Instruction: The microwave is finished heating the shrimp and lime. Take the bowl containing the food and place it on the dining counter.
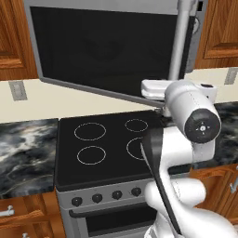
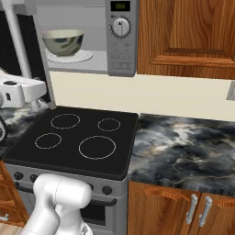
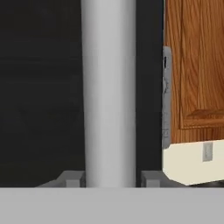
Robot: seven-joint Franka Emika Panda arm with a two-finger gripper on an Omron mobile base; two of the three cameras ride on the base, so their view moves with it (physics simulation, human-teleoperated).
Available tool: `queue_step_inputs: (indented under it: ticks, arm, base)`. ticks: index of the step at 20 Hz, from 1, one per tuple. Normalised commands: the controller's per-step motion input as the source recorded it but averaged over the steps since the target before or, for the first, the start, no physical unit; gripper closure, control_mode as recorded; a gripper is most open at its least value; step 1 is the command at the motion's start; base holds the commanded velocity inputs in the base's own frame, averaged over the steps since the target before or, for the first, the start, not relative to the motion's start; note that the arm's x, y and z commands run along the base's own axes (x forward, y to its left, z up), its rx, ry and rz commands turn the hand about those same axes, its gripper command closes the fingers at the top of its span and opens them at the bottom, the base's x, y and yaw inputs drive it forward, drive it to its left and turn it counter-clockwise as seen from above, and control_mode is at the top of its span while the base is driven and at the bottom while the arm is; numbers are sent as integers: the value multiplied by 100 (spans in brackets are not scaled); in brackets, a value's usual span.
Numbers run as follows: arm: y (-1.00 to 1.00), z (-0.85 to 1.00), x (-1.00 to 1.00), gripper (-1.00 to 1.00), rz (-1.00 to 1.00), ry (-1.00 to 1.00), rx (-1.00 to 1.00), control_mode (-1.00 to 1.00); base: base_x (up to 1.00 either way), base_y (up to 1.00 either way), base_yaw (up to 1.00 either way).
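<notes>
Opening the microwave [image 2: 121, 41] looks like the step in hand. Its dark door [image 1: 102, 46] is swung wide out over the stove [image 1: 107, 139]. The end effector [image 3: 111, 179] sits at the door's bar handle [image 3: 109, 92], a finger on each side and very close, but I cannot tell if they squeeze it. The bowl [image 2: 63, 42] stands inside on a white plate [image 2: 85, 57], untouched. The food inside it is hidden. Lifting the bowl out and carrying it to the dining tabletop is all left to do.
</notes>
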Motion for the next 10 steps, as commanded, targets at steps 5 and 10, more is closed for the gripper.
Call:
queue_step_inputs:
  ticks: [5, 10]
  arm:
    - [0, -4, -100, -100, 11, 0, -5, -100]
    - [-11, -6, -100, -100, 10, 0, -1, -100]
  base:
    - [0, 0, 0]
    - [0, 0, 0]
